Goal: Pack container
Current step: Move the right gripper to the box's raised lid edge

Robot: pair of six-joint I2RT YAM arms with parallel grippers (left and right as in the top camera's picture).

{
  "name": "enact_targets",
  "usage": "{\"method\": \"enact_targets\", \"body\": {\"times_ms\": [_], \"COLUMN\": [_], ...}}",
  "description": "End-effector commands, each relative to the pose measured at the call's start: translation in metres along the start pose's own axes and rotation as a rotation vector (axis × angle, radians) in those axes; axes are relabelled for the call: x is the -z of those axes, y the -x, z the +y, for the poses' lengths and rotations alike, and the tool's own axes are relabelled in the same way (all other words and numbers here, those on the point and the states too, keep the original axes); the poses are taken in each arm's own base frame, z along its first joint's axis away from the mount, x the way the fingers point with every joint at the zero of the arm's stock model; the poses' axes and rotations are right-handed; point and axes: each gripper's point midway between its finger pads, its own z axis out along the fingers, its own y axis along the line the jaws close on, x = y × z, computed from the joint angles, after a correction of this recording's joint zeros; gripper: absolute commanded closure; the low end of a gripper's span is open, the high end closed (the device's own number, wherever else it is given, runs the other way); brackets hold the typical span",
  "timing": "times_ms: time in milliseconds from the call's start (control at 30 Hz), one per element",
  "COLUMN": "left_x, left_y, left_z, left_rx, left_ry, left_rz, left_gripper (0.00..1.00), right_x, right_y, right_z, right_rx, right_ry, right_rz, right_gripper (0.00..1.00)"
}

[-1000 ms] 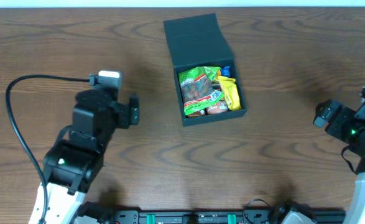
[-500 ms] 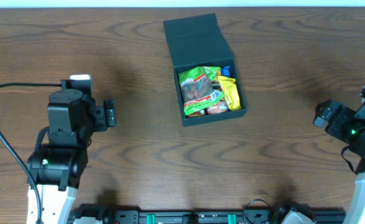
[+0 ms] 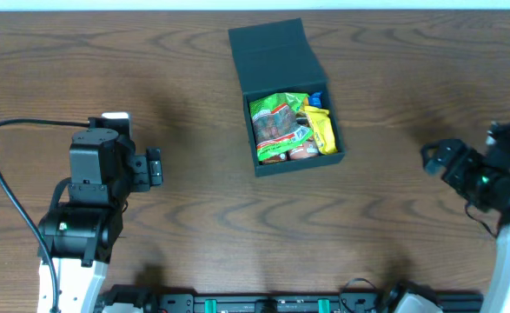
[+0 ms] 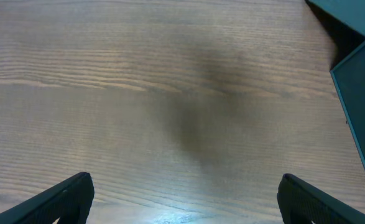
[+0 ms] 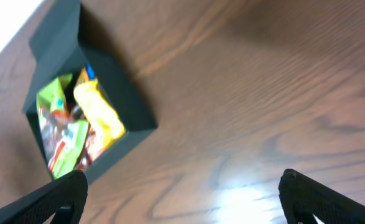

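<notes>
1 container (image 3: 272, 52), 1 green pkt (image 3: 276, 120), 1 yellow pkt (image 3: 321, 129)

In the left wrist view the container (image 4: 358, 106) is cut off at 3 o'clock, with only one wall and a lid corner showing, and the left fingers (image 4: 64, 200) run off the edge at 6 o'clock. The right wrist view is blurred (print on the packets (image 5: 76, 134) unreadable). Overhead, the right arm (image 3: 508, 235) leaves the frame at 4 o'clock.

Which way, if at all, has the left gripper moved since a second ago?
Yes: the left gripper has drawn back leftward, away from the dark teal-green square container.
</notes>
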Motion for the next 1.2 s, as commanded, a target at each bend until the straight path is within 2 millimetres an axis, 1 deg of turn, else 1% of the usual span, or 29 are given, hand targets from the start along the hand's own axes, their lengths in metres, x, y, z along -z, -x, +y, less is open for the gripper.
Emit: {"method": "enact_targets", "body": {"times_ms": [0, 100, 167, 200, 233, 300, 367, 433, 567, 633, 700, 733, 833, 867, 933, 967, 1000, 1033, 1167], "left_x": [0.0, 0.0, 0.0, 0.0, 0.0, 0.0, 0.0, 0.0, 0.0, 0.0, 0.0, 0.0, 0.0, 0.0, 0.0, 0.0, 0.0, 0.0, 0.0], "left_y": [-0.002, -0.002, -0.002, -0.002, -0.002, -0.002, -0.002, -0.002, -0.002, -0.002, -0.002, -0.002, -0.002, -0.002, -0.002, -0.002, -0.002, -0.002, -0.002], "left_z": [0.001, 0.001, 0.001, 0.001, 0.001, 0.001, 0.001, 0.001, 0.001, 0.001, 0.001, 0.001, 0.001, 0.001, 0.001, 0.001, 0.001, 0.001, 0.001], "left_rx": [-0.014, -0.014, -0.014, -0.014, -0.014, -0.014, -0.014, -0.014, -0.014, -0.014, -0.014, -0.014, -0.014, -0.014, -0.014, -0.014, -0.014, -0.014, -0.014], "left_ry": [0.003, 0.003, 0.003, 0.003, 0.003, 0.003, 0.002, 0.003, 0.003, 0.003, 0.003, 0.003, 0.003, 0.003, 0.003, 0.003, 0.003, 0.003, 0.003], "left_rz": [0.001, 0.001, 0.001, 0.001, 0.001, 0.001, 0.001, 0.001, 0.001, 0.001, 0.001, 0.001, 0.001, 0.001, 0.001, 0.001, 0.001, 0.001, 0.001], "left_gripper": [0.05, 0.05, 0.05, 0.05, 0.05, 0.05, 0.05, 0.05, 0.05, 0.05, 0.05, 0.05, 0.05, 0.05, 0.05, 0.05, 0.05, 0.05, 0.05], "right_x": [-0.015, -0.027, -0.036, -0.04, -0.045, -0.058, -0.076, -0.096, -0.128, -0.143, -0.157, -0.167, -0.19, -0.198, -0.212, -0.216, -0.221, -0.225, -0.237], "right_y": [0.011, 0.027, 0.04, 0.044, 0.048, 0.055, 0.051, 0.046, 0.044, 0.038, 0.034, 0.032, 0.035, 0.039, 0.041, 0.04, 0.038, 0.039, 0.043], "right_z": [0.026, 0.05, 0.07, 0.077, 0.078, 0.074, 0.084, 0.096, 0.114, 0.123, 0.129, 0.133, 0.137, 0.137, 0.14, 0.143, 0.146, 0.148, 0.146], "right_rx": [0.022, 0.09, 0.184, 0.229, 0.272, 0.392, 0.605, 0.73, 0.834, 0.891, 0.929, 0.942, 0.914, 0.895, 0.87, 0.866, 0.859, 0.846, 0.818], "right_ry": [0.038, 0.049, 0.073, 0.068, 0.036, -0.076, -0.099, -0.138, -0.281, -0.316, -0.341, -0.345, -0.339, -0.335, -0.278, -0.232, -0.186, -0.144, -0.102], "right_rz": [0.103, 0.195, 0.237, 0.255, 0.269, 0.292, 0.33, 0.34, 0.289, 0.285, 0.28, 0.273, 0.246, 0.233, 0.231, 0.239, 0.249, 0.254, 0.253], "right_gripper": [0.01, 0.01, 0.01, 0.01, 0.01, 0.01, 0.01, 0.01, 0.01, 0.01, 0.01, 0.01, 0.01, 0.04, 0.19, 0.23, 0.22, 0.19, 0.21]}}
